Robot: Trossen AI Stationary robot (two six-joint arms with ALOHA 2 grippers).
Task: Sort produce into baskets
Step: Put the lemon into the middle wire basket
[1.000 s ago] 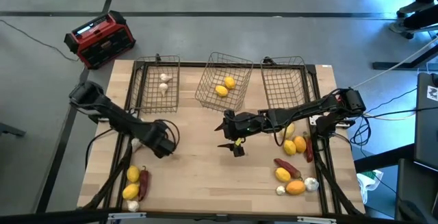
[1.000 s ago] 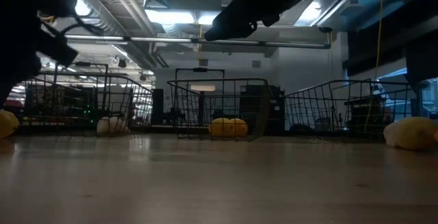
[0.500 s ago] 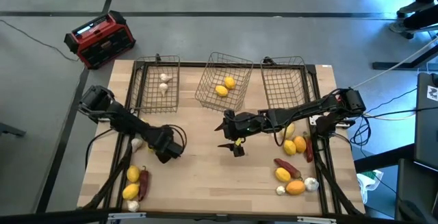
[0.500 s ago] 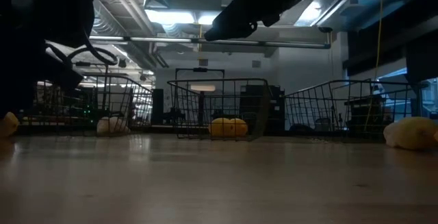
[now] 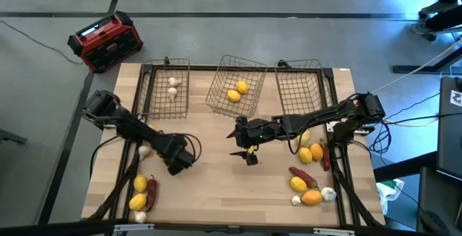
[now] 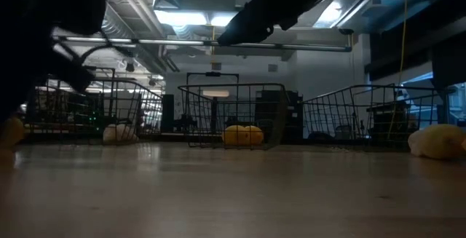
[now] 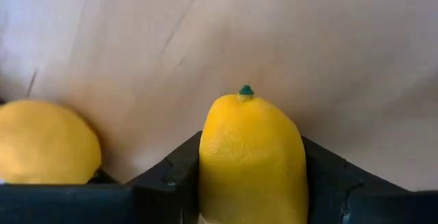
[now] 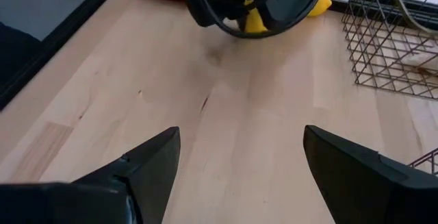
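While left end effector (image 7: 250, 183) pinches lemon (image 7: 252, 159), right arm (image 5: 317, 118) hovers mid-table.

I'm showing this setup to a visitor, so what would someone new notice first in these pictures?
Probably the yellow lemon sitting between the left gripper's fingers, low over the table's left side, with another lemon beside it. Next, the three wire baskets along the far edge, the middle one turned askew and holding lemons. The right gripper hangs open over the table's middle, with mixed produce piled at the right.
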